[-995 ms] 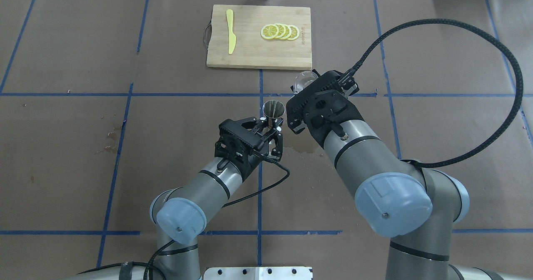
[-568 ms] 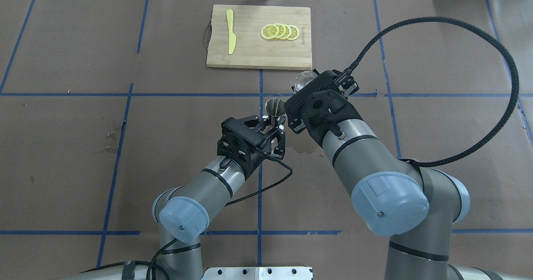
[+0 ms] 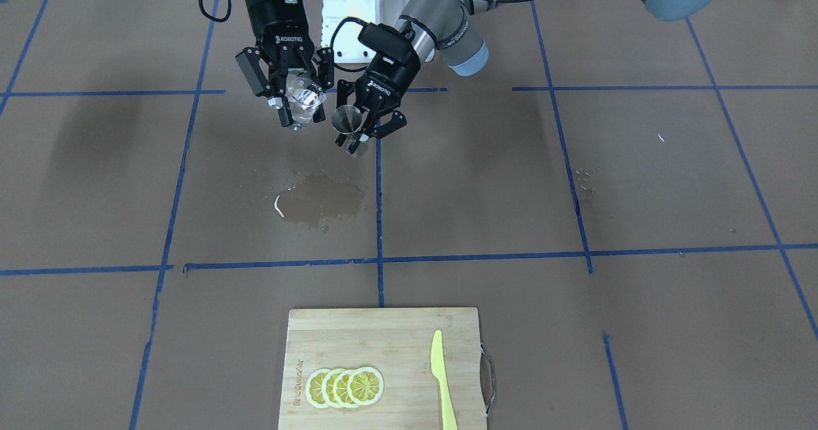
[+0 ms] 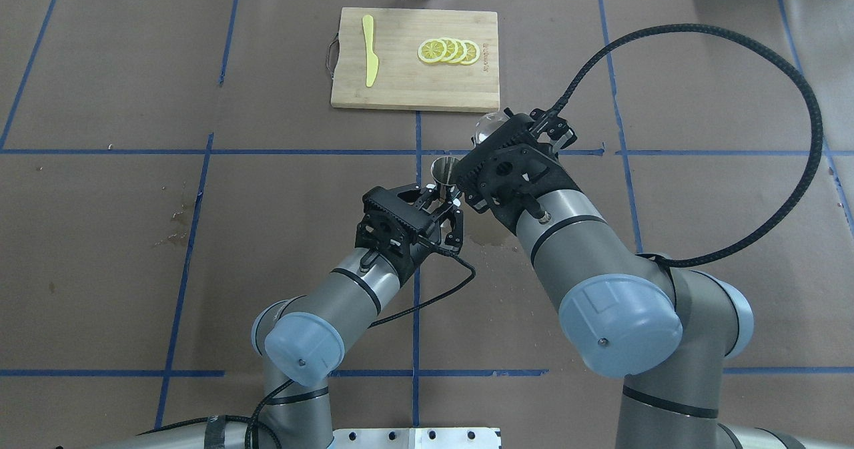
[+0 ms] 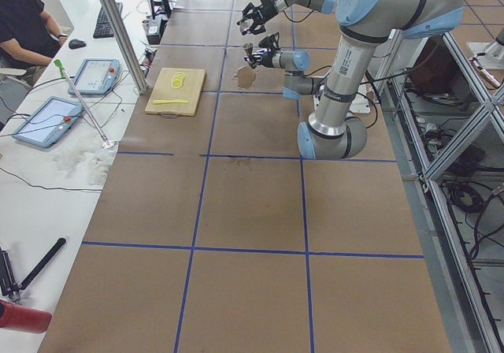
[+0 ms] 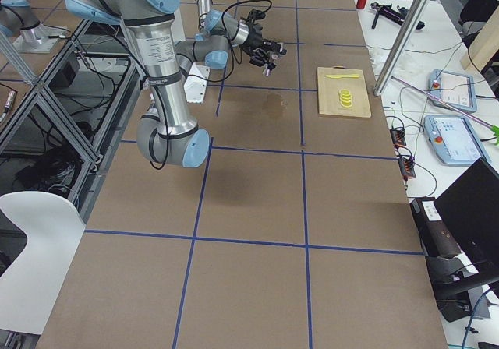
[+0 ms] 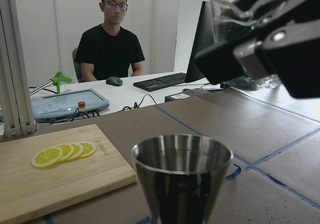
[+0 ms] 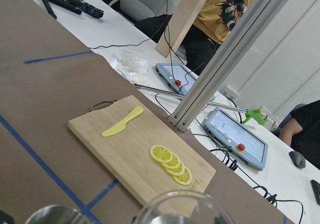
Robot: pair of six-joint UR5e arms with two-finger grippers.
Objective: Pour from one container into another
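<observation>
My left gripper (image 3: 359,133) is shut on the waist of the steel jigger (image 4: 445,169), holding it upright above the table. The jigger's open top (image 7: 182,156) shows large at the bottom of the left wrist view. My right gripper (image 3: 298,102) is shut on the clear glass tumbler (image 3: 305,101), held up beside the jigger and slightly higher. The tumbler (image 4: 487,124) peeks out past the right wrist in the overhead view. Its rim (image 8: 182,204) and the jigger's rim (image 8: 52,215) both show at the bottom of the right wrist view. The tumbler looks tilted toward the jigger.
A wet patch (image 3: 319,197) darkens the brown paper below the grippers. Farther out lies a wooden cutting board (image 4: 413,85) with lemon slices (image 4: 448,51) and a yellow knife (image 4: 369,52). A person (image 7: 112,39) sits at a side desk with tablets.
The left gripper has held the jigger nearly still beside the tumbler. The right gripper with the tumbler has stayed nearly still.
</observation>
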